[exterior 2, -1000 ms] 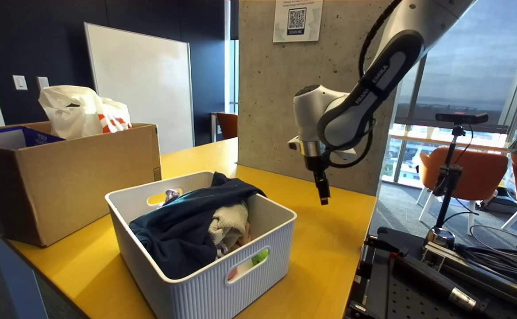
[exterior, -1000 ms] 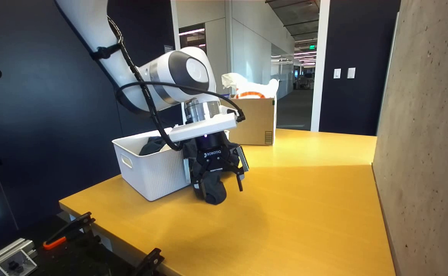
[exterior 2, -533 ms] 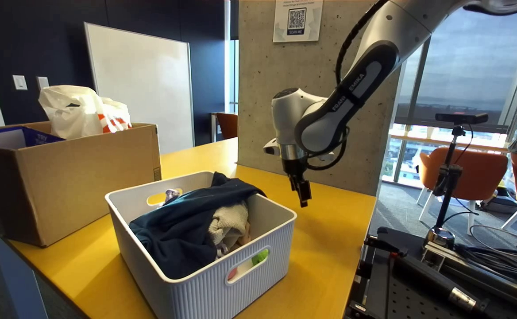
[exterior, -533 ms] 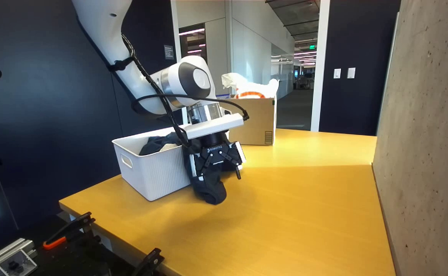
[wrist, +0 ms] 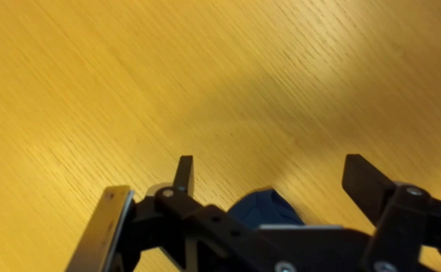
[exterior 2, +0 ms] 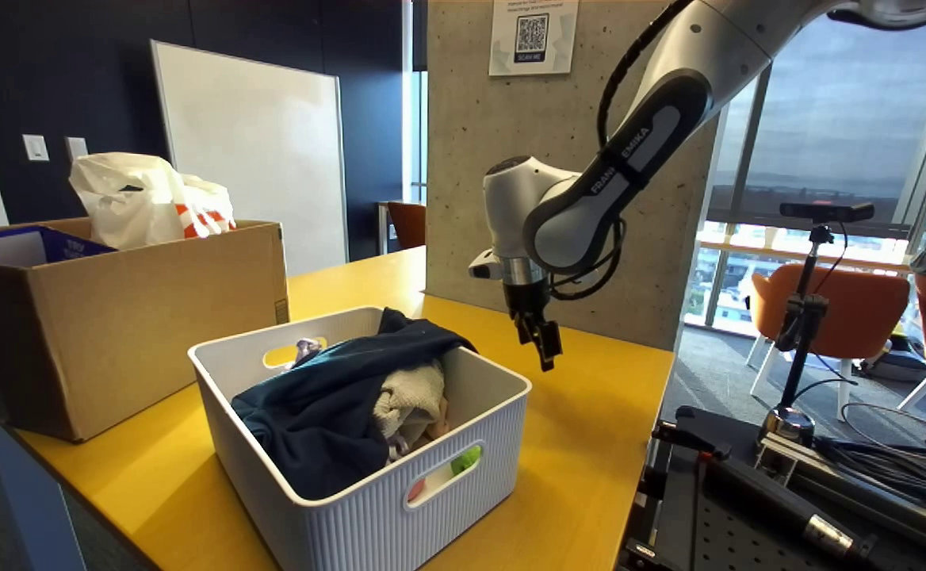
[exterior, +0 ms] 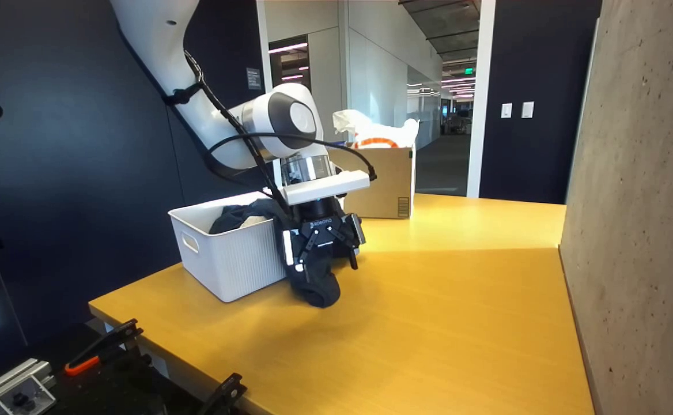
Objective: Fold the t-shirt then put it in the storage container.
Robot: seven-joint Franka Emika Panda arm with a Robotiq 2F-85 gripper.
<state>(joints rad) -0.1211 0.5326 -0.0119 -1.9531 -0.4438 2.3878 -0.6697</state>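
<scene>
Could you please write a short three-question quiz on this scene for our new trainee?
1. Fill in the blank: the gripper stands ____ (open or shut).
2. True or false: part of the navy garment hangs over the rim of the storage container.
3. The white plastic bag sticks up out of: (a) the storage container; (b) the cardboard box; (c) the gripper.

Key: 1. open; 2. true, seen in both exterior views; 3. b.

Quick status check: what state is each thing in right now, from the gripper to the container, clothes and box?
Gripper: open, nothing between its fingertips.
Storage container: upright, open-topped, partly filled.
Navy garment: unfolded, draped over the container's rim, one end on the table.
Pale cloth: crumpled, inside the container.
Cardboard box: open.
White plastic bag: bunched, rising above the box's rim.
</scene>
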